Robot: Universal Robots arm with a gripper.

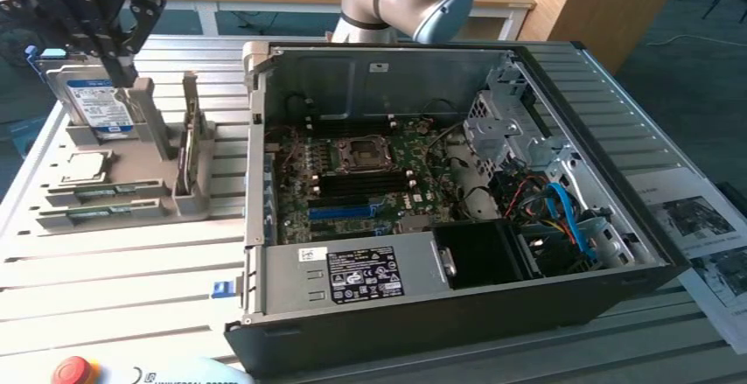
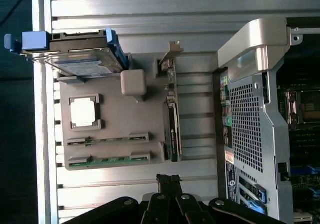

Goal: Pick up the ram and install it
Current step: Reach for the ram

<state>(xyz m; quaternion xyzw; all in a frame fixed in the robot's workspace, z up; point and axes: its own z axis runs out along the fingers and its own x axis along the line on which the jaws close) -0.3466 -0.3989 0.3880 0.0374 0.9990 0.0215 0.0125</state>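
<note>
Gripper (image 1: 121, 73): fingers pressed together, nothing held, hanging above the ram end of the holder (image 1: 152, 170).
Ram (image 1: 103, 215): flat in the holder's near-edge slot, well apart from the gripper.
Room: bare tabletop (image 1: 117, 270) ahead, and the computer case (image 1: 467, 331) wall just beside the holder.

I see the ram (image 1: 101, 216) (image 2: 107, 160), a thin green stick, lying on edge in the grey holder's (image 1: 138, 164) (image 2: 115, 121) outermost slot, a second stick (image 1: 105, 194) (image 2: 107, 140) parallel just beside it.
</note>
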